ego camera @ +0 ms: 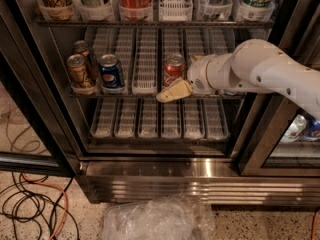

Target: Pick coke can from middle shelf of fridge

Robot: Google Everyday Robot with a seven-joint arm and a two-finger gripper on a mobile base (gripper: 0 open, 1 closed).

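A coke can (173, 70) is seen upright on the middle shelf (145, 70) of an open fridge (150, 173), set at the front end of a white lane tray right of centre. The gripper (176, 90) is held just in front of the can's base, its beige tip pointed left and slightly down, at the end of a white arm (260, 69) that is reached in from the right. The gripper is spread, not pinching the can; whether the can is touched cannot be told.

Further left on the same shelf, a Pepsi can (111, 72) is placed beside a brown-gold can (80, 73), with a second brown can (81, 49) behind them; both are well apart from the coke can. Bottles and cans are lined up on the top shelf (175, 4). Rows of white trays are carried on the lower shelf (160, 119). On the speckled floor, dark and orange cables (30, 204) are tangled at the left, and crumpled clear plastic (155, 219) is spread before the steel base panel.
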